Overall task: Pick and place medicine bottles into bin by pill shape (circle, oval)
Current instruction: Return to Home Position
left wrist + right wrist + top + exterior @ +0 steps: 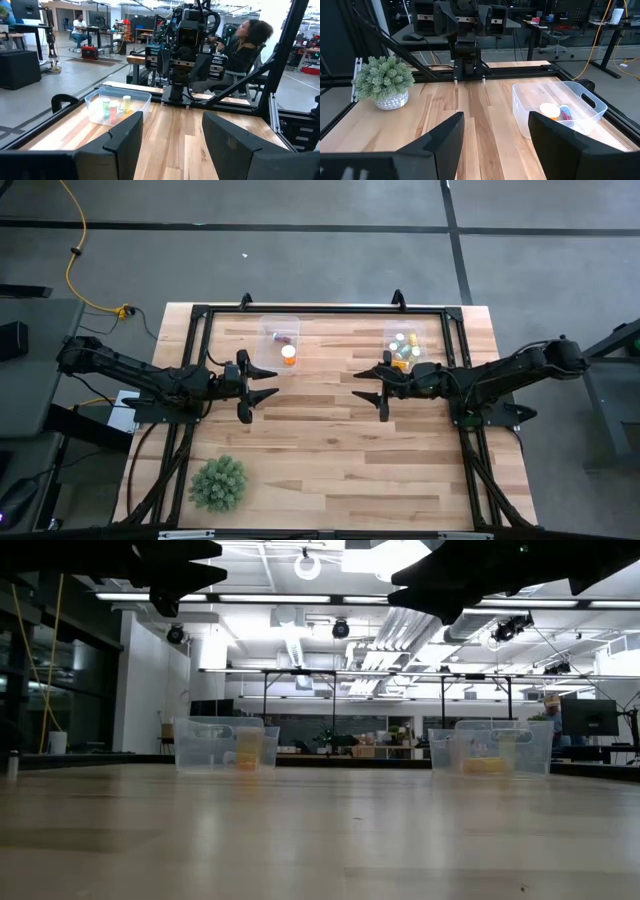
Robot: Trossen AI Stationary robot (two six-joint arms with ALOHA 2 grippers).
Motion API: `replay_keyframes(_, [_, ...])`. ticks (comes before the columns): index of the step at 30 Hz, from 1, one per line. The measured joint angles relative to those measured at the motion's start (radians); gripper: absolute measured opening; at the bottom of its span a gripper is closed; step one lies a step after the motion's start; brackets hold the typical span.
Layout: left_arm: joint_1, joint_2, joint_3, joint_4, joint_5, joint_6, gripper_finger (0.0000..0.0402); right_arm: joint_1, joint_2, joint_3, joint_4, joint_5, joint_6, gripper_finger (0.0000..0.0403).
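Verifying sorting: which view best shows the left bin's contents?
Right wrist view: the left bin sits close, orange bottle plain. High view shows it small; low view, through its wall; left wrist view, not at all.

L gripper (272, 381) & R gripper (358, 385): both black. Table (330, 440): pale wood, plank stripes w/ darker tan streaks. Frame (330, 309): black. Clear bin by L gripper (270, 321): orange bottle (289, 354) w/ white cap, plus a small red-and-blue item (565, 113). Clear bin by R gripper (431, 336): bottles (404, 352) pale green, yellow, orange-pink, white caps. Plant (219, 482), well apart from L gripper: green, spiky; pot (390, 101) whitish, grey speckle. Floor (300, 260): grey, black lines. Cable (75, 252): yellow.
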Motion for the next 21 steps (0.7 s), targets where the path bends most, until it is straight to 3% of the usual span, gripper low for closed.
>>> replay_keyframes(9, [0.0, -0.019, 0.0, -0.07, 0.001, 0.0, 0.0196, 0.0, 0.0, 0.0, 0.0, 0.0, 0.0, 0.0216])
replay_keyframes(16, [0.038, -0.275, 0.002, -0.32, -0.006, 0.027, 0.0188, 0.0, 0.0, -0.001, -0.016, -0.004, 0.007, 0.0216])
replay_keyframes(21, [0.102, -0.476, -0.017, -0.528, -0.014, 0.0, 0.0148, 0.0, 0.0, -0.001, -0.015, -0.004, 0.026, 0.0216])
